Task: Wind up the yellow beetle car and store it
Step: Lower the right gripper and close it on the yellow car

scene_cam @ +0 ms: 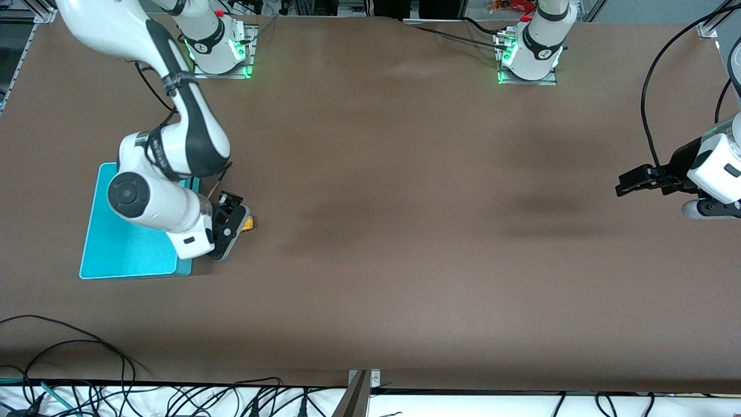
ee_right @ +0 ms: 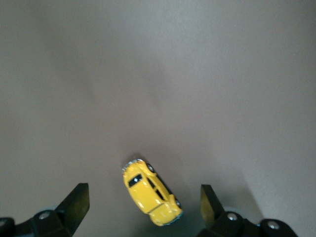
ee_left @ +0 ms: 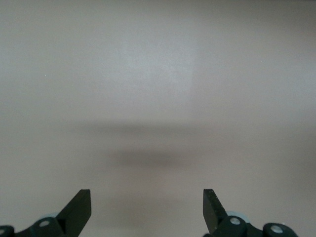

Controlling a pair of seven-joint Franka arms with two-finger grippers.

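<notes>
The yellow beetle car (ee_right: pixel 150 192) is seen on the brown table (scene_cam: pixel 376 243), just beside the turquoise bin (scene_cam: pixel 124 246), toward the right arm's end. The right gripper (ee_right: pixel 143 205) is moving well above the car, its fingers (ee_right: pixel 76 202) spread wide on either side without touching it. The left gripper (ee_left: pixel 147 207) is kept waiting over bare table at the left arm's end, jaws parted. No readable writing or brand is found on the car.

yellow beetle car (ee_right: pixel 149 193): yellow, dark windows | bin (scene_cam: pixel 124 249): turquoise | table (scene_cam: pixel 405 231): brown
</notes>
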